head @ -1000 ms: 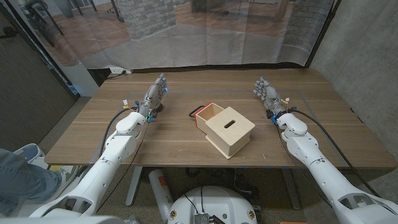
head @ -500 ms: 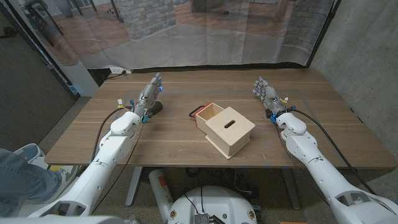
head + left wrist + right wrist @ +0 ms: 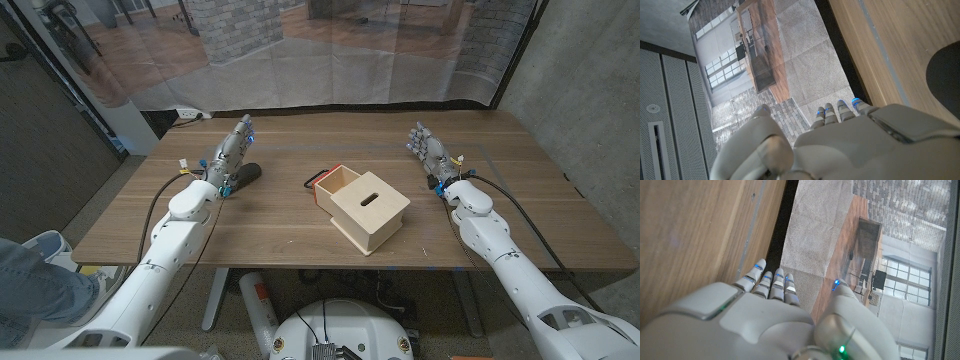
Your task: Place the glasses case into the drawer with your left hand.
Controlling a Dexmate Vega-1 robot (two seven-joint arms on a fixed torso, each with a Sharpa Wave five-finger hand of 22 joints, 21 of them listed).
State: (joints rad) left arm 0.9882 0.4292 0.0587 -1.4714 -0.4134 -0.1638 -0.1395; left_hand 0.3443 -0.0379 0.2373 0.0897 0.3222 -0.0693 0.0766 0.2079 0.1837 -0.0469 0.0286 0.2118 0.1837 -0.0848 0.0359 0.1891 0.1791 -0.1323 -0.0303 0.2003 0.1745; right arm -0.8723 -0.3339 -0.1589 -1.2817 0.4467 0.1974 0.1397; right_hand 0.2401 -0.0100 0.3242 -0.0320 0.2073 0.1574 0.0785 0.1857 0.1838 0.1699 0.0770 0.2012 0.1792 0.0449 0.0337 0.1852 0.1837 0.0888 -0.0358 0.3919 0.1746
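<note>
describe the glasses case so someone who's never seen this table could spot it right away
On the brown wooden table, a pale wooden box with an open red-edged drawer sits mid-table. Look from it toward the robot's left side: the dark, rounded oblong glasses case lies beside the left robot hand, which is not holding it. It is the only small dark loose object on the tabletop.

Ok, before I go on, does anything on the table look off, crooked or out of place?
Nothing looks spilled or damaged. The wooden drawer box sits askew to the table edges, its drawer pulled open toward the far side. The dark glasses case lies on the wood right beside the left hand, not held. The right hand holds nothing.
</note>
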